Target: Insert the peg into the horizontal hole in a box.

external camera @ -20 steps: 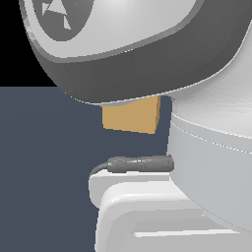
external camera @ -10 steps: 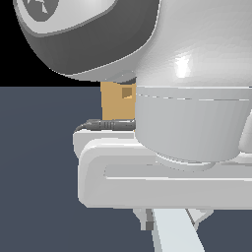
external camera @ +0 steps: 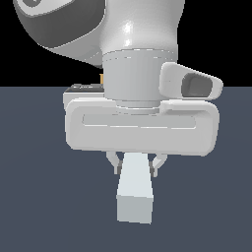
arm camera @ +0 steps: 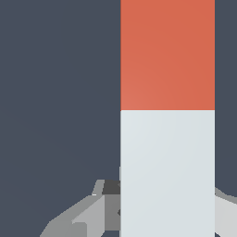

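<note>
The end effector [external camera: 137, 166] is clenched on the peg [external camera: 135, 194] at its pale half; open bench [external camera: 34, 197] lies on both sides.

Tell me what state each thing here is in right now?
peg: lying between the fingers, its pale half at the gripper, its red half beyond.
gripper: straddling the peg, a finger on each side; it is clamped.
box: almost wholly hidden behind the arm; hole not visible.
</note>
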Controlling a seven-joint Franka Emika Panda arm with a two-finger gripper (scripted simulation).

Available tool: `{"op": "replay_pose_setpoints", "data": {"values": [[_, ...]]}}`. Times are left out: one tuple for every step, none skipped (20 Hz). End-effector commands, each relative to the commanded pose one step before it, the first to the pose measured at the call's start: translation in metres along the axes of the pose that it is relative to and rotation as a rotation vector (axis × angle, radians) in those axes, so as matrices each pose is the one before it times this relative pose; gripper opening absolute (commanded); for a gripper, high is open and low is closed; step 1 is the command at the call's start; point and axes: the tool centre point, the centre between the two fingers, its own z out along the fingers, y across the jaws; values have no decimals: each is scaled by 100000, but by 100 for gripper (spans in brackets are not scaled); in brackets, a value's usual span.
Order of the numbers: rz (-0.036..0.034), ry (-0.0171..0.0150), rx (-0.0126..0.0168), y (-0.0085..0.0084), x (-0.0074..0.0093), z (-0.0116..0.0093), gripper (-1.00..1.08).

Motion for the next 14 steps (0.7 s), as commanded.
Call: {"op": "replay_pose_setpoints", "data": {"values": [[2411, 24, -440, -1102, 1830, -1159, -100], [1059, 5, -2, -515, 768, -413, -100], [1059, 4, -2, -513, 770, -414, -100], [1054, 3, -2, -509, 767, -412, -100], [1047, 2, -2, -504, 764, -411, -100], [1038, 1, -2, -498, 760, -409, -100], [1029, -1, -2, -491, 753, -406, -100], [1017, -2, -2, -483, 746, -402, -100], [1003, -4, -2, -474, 737, -398, -100], [986, -6, -2, -464, 728, -393, -100], [969, -7, -3, -453, 716, -387, -100], [949, -9, -3, -440, 700, -380, -100], [916, -10, -3, -424, 681, -368, -100], [876, -11, -4, -404, 652, -354, -100]]}}
